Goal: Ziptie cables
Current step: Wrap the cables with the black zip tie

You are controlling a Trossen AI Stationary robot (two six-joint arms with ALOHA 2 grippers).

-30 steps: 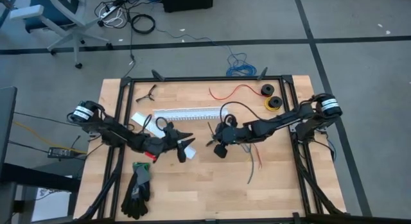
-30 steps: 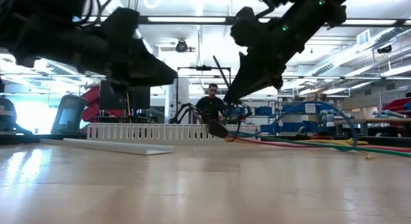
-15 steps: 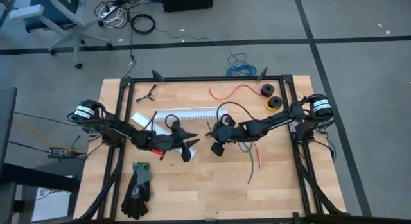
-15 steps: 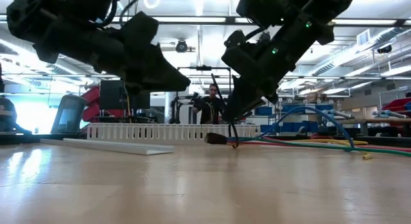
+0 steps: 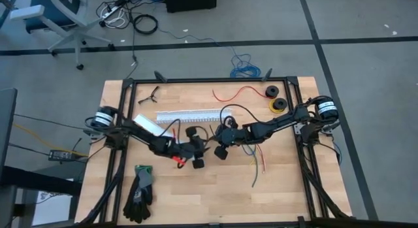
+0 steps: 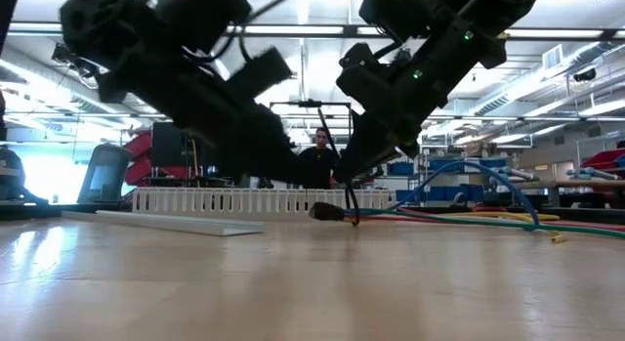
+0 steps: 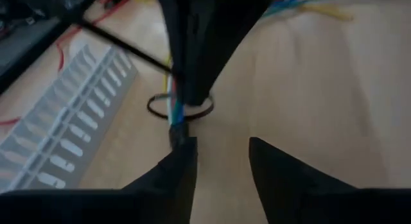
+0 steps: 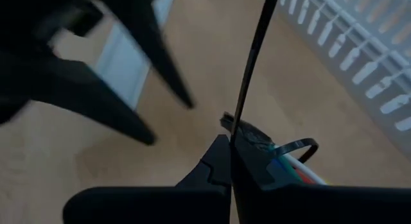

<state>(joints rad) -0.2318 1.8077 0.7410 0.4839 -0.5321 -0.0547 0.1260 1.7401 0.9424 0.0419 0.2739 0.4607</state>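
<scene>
The cables (image 5: 256,157), a thin bundle of yellow, green, blue and white strands, lay near the middle of the counter (image 5: 215,195), their loose ends trailing toward its near right. Their dark-sleeved end (image 8: 253,139) sat under my right claw (image 5: 220,138), which was clenched on a black zip tie (image 8: 252,63) whose strap rose upright between the fingers. The tie's loop (image 7: 181,109) circled the bundle just behind the sleeve. My left claw (image 5: 198,148) hung just beside the right one, its two dark fingers (image 7: 170,172) parted and pointing at the sleeved end, grasping nothing that I could see. The two claws all but met over the centre of the counter.

Beyond them, toward the far side, ran a white slotted channel (image 5: 189,114), with a flat white strip (image 5: 147,123) angled at its left end. A thin red wire (image 5: 238,92) curved along the far edge, next to two small spools (image 5: 275,100) at the far right. A pair of dark gloves (image 5: 141,192) rested at the near left. Off the far edge, a blue coiled cable (image 5: 244,66) lay on the floor. A person (image 6: 320,157) stood far back in the room.
</scene>
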